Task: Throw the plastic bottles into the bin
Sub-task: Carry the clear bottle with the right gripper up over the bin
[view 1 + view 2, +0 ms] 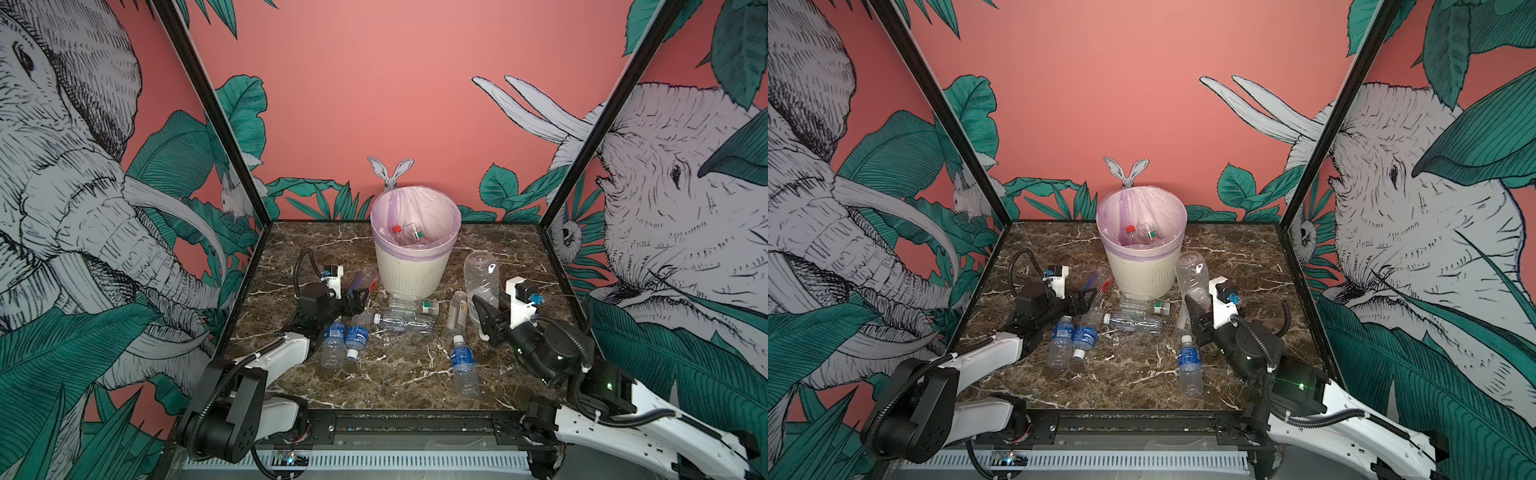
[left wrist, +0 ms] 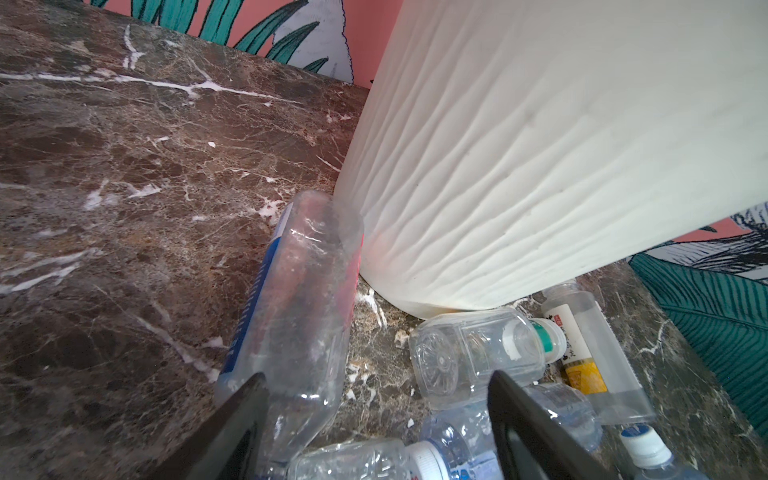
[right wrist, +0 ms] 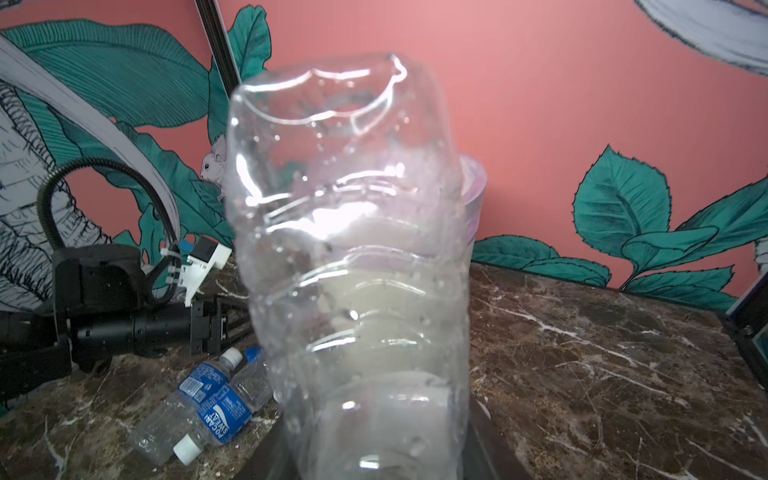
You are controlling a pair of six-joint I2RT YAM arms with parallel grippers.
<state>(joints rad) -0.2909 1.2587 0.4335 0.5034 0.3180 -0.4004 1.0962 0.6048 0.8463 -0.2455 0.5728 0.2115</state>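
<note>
In the bin (image 1: 409, 274): two plastic bottles (image 1: 406, 236), one red cap, one green cap. Just right of the bin, up off the bench (image 1: 395, 382): a big clear bottle (image 1: 480, 274), clenched in the right claw (image 1: 487, 312), not yet over the rim. Left of the bin: the left claw (image 1: 358, 297), spread wide short of a blue-and-red bottle (image 1: 366, 277), not squeezing. In front of the bin: six more, lying flat. Looks barely started; eight left to throw in.
</note>
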